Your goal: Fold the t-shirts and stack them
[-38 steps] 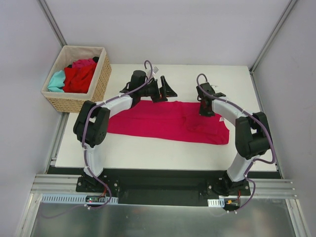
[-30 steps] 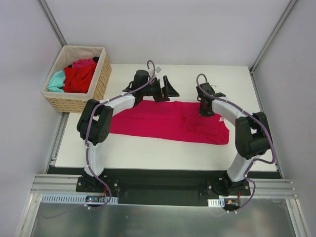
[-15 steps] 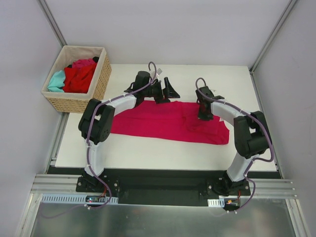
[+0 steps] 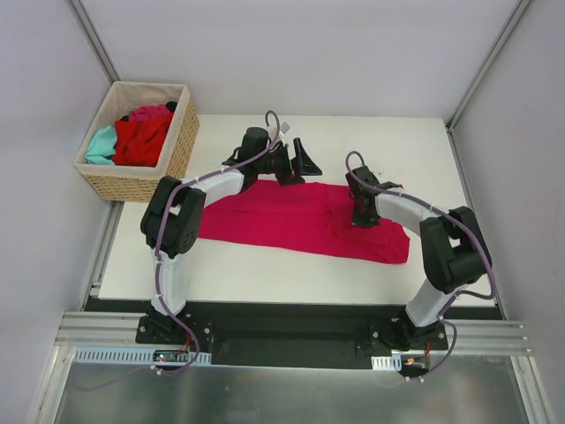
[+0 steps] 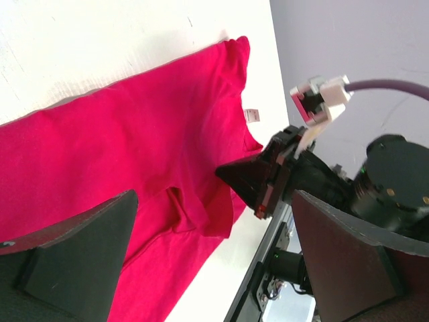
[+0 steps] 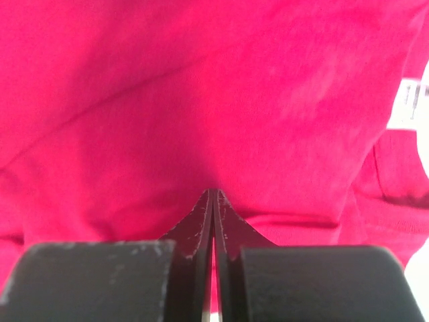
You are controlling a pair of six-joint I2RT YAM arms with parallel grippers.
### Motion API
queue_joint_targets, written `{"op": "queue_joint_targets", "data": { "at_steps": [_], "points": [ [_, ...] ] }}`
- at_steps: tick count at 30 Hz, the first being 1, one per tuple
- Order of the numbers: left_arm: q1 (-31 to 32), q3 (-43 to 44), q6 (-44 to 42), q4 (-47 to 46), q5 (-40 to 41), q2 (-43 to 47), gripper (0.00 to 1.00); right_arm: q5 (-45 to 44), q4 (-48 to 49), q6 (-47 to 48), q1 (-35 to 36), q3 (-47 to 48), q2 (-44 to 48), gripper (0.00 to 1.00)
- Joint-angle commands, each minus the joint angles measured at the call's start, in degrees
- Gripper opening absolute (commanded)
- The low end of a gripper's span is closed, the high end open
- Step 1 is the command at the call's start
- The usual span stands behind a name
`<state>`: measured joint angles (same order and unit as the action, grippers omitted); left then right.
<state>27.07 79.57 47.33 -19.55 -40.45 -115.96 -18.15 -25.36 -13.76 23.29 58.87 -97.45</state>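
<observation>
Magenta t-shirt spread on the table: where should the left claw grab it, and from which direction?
Pinch the far long edge of the flat magenta-pink cloth t-shirt, coming down from above on the far side. It lies flat on the white table, so probably only an edge gives a lip to pinch, and the open left claw hovers by that edge.

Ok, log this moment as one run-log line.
left gripper: open, above far edge of magenta t-shirt | right gripper: shut, tips on the cloth, pinch unclear | wicker basket: other shirts inside
</observation>
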Motion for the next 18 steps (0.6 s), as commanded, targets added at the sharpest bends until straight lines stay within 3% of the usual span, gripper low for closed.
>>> {"op": "queue_joint_targets", "data": {
  "at_steps": [1,18],
  "points": [
    [0.5,0.1,0.8,-2.9,-1.1,0.8,0.99,-0.7,-3.0,-1.7,2.4,-0.6,5.8,0.01],
    [0.8,-1.9,1.1,-3.7,-0.2,2.6,0.99,-3.2,-7.1,-7.1,11.2,-8.3,14.8,0.01]
  ]
}}
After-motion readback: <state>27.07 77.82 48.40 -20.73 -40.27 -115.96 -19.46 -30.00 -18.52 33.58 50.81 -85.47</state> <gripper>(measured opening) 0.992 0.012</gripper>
